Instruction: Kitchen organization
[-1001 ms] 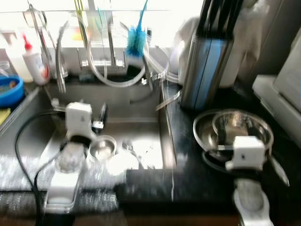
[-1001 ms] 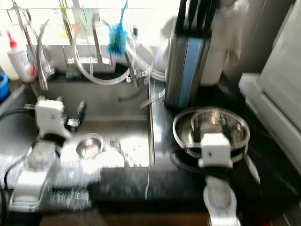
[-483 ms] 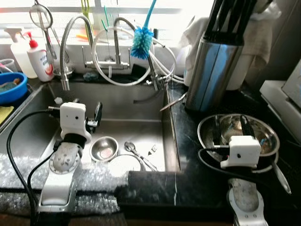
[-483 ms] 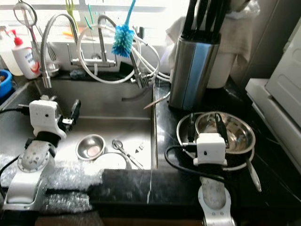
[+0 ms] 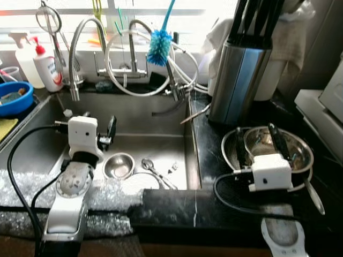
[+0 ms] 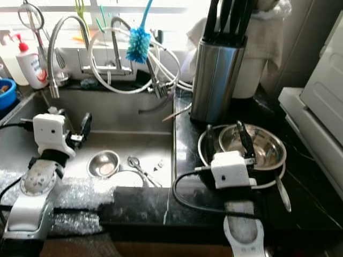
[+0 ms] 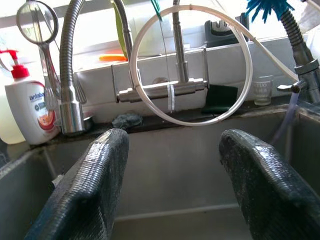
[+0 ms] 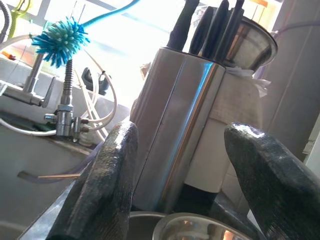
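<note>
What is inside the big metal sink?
In the steel sink lie a small round metal bowl, a metal spoon and a pale plate; the counter edge hides its front.

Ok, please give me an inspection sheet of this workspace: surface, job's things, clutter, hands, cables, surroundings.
Surface: steel sink on the left, black counter on the right.
Job's things: nested steel bowls on the counter; small bowl, spoon in the sink.
Clutter: knife block, blue brush, soap bottle, blue tub.
Hands: left hand open over the sink; right hand open over the bowls.
Cables: black cable by the left arm, another on the counter.
Surroundings: bright window, faucets, white hose.
</note>
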